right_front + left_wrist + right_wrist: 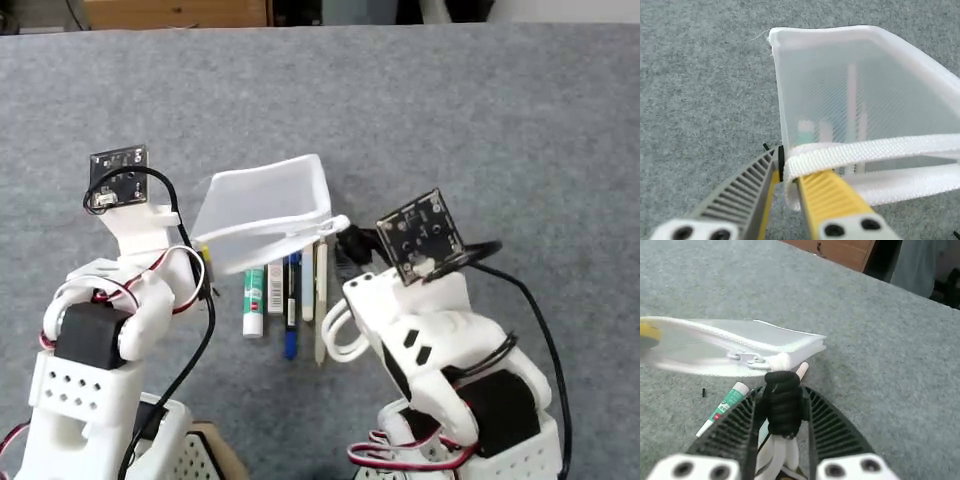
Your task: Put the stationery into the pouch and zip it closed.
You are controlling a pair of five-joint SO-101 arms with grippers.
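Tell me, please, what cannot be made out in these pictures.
High view: the pouch covers the stationery's upper ends.
Left wrist view: shapes seen through the pouch's mesh are blurred; inside or underneath, unclear.
Right wrist view: the black ribbed piece in the right end effector is unidentifiable and hides stationery behind it.

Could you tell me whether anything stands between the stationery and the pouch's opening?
Nothing visible does; the stationery lies at the zipper edge of the pouch, held by the left gripper and right gripper.
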